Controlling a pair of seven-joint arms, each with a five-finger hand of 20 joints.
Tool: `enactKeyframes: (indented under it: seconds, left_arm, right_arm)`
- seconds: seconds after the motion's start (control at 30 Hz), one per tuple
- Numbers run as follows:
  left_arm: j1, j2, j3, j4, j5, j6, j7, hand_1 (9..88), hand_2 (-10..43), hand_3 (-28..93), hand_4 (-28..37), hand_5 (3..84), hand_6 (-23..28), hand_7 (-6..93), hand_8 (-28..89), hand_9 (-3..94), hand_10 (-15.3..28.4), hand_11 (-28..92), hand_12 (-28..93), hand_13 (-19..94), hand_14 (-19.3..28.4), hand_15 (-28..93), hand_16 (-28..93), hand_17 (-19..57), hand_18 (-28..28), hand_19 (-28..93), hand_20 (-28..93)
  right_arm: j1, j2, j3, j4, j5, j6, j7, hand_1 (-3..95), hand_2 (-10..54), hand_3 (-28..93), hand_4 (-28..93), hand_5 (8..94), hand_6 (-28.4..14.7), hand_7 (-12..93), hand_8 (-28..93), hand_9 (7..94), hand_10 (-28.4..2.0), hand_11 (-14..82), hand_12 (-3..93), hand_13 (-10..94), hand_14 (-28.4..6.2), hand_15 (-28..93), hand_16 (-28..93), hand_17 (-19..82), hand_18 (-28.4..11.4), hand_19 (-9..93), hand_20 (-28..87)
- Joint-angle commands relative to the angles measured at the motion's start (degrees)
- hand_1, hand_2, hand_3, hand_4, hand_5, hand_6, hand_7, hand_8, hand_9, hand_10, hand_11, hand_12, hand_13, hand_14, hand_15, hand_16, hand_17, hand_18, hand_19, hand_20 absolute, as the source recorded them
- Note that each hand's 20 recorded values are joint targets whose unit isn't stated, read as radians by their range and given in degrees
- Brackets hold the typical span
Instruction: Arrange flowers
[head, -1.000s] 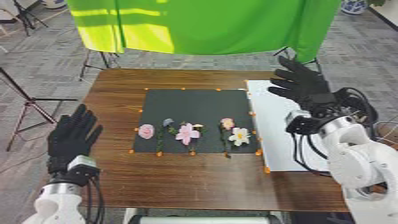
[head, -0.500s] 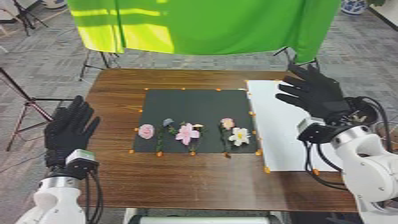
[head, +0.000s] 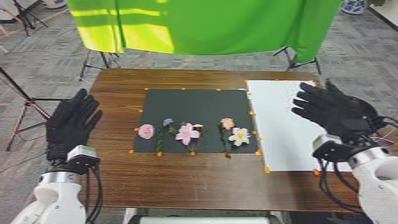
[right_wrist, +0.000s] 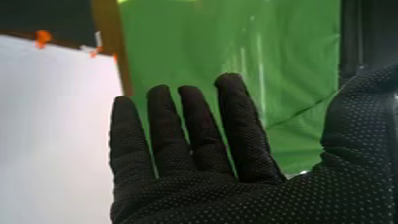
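In the head view, the real and artificial-looking blooms are laid out across the near part of a dark, flat, square mat (head: 191, 107): a round pink flower (head: 146, 131) at the left, a small blue-grey flower (head: 167, 122), a large pink open-petalled flower (head: 187, 134), a small peach-pink flower (head: 227, 123) and a white flower with a yellow centre (head: 239, 136) at the right. The stems are pointed mostly toward the robot, so that their long axes are set roughly front to back. The black-gloved right hand (head: 345, 112) is held over the right side of a white rectangular sheet (head: 284, 140), its fingers spread and nothing grasped; from it, the white flower is found to the left and somewhat nearer the robot. The black-gloved left hand (head: 69, 122) is held open and unladen beside the table's left edge, nearer the round pink flower. The layout may be judged nearly finished; should the white flower be adjusted, a leftward approach by the right hand would be called for. In the right wrist view, the right hand's fingers are seen extended, the thumb set apart, with nothing gripped.
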Motion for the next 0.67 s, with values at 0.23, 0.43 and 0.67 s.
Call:
enactKeyframes:
  seconds: [0.23,0.43,0.67]
  left_arm:
    - [1.57,-1.64,-2.1,-1.5,0.04,0.29,0.87,24.8,14.3,71,-28.3,41.5,10.3,10.5,-7,32.3,16.6,21,11,22,16.9,31,-5,-6.6,13.9,31,9]
    - [3.82,0.38,-3.25,-1.72,-0.65,-0.93,0.85,25.2,14.4,71,-28.3,42.5,10.7,11.2,-7,36.6,17.4,28,15,25,17.7,38,-5,-6.7,14.3,32,9]
    - [9.46,-0.85,-5.6,-3.41,-2.35,0.73,1.55,25.6,14.6,71,-28.3,43.5,10.9,12.7,-7,41.1,18.6,37,17,29,18.7,52,-3,-6.1,16.1,38,12]
  right_arm:
    - [-3.29,-1.1,1.17,-1.04,0.45,1.66,-1.19,9.8,6.9,79,-27,51.0,-1.7,10,-11,47.3,-11.8,6.4,9.7,39,-15.3,13,19,18,-17.7,29,29]
    - [-3.99,-2.18,2.06,-1.0,1.38,-0.14,-1.16,10.7,7.1,78,-26,53.3,-2.2,11,-11,52.1,-13.3,6.4,12.0,47,-14.9,15,24,18,-18.4,42,32]
    - [-4.34,-2.18,3.22,-1.77,-2.29,-1.24,0.41,13.1,5.2,78,-26,56.0,-2.9,13,-11,59.4,-15.4,10.6,14.7,53,-14.0,33,23,18,-19.1,55,35]
